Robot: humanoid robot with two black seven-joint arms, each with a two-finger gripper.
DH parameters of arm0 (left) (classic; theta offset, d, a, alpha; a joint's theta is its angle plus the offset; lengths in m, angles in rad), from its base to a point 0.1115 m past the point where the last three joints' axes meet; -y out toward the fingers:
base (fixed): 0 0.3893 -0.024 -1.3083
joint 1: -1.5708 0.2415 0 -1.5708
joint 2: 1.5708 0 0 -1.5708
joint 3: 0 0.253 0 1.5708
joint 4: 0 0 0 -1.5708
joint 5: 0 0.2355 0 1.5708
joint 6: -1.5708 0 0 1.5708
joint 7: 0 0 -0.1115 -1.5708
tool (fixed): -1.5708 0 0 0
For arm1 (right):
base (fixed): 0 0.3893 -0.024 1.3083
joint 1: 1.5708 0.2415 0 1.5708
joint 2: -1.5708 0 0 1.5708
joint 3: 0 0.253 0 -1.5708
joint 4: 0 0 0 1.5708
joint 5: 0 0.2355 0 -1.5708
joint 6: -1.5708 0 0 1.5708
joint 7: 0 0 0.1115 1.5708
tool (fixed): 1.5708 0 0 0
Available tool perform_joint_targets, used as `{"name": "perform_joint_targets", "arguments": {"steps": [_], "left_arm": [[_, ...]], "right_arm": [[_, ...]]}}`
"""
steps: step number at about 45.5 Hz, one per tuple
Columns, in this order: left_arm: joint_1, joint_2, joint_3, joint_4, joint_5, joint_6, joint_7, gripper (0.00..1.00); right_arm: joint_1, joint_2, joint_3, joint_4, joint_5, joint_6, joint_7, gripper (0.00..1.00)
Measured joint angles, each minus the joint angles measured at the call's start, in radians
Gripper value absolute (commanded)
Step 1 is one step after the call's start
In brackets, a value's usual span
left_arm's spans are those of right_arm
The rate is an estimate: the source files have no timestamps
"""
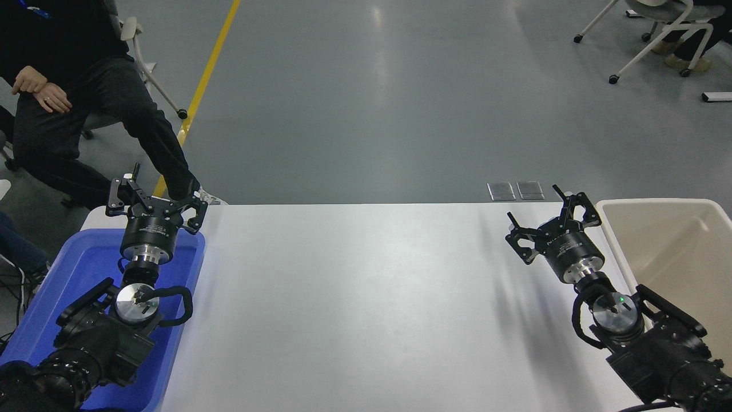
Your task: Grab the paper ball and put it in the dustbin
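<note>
The beige dustbin [680,252] stands at the table's right edge; no paper shows in the part of its inside that I can see. The paper ball is not in view. My right gripper [552,220] is open and empty, above the table's far right part, just left of the dustbin's rim. My left gripper [155,197] is open and empty, parked over the far end of the blue tray [63,286] at the lower left.
A person sits at the far left beyond the table, one leg [154,143] stretched toward the table's corner near my left gripper. Rolling chairs [657,34] stand on the grey floor at the top right. A yellow floor line [209,68] runs at the upper left.
</note>
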Motion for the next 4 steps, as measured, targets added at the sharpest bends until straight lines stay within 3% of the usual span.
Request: {"name": "perform_joint_targets", "arguments": {"steps": [4], "left_arm": [[0.000,0.000,0.000,0.000,0.000,0.000,0.000,0.99]], "right_arm": [[-0.004,0.001,-0.003,-0.002,0.001,0.005,0.001,1.00]]}}
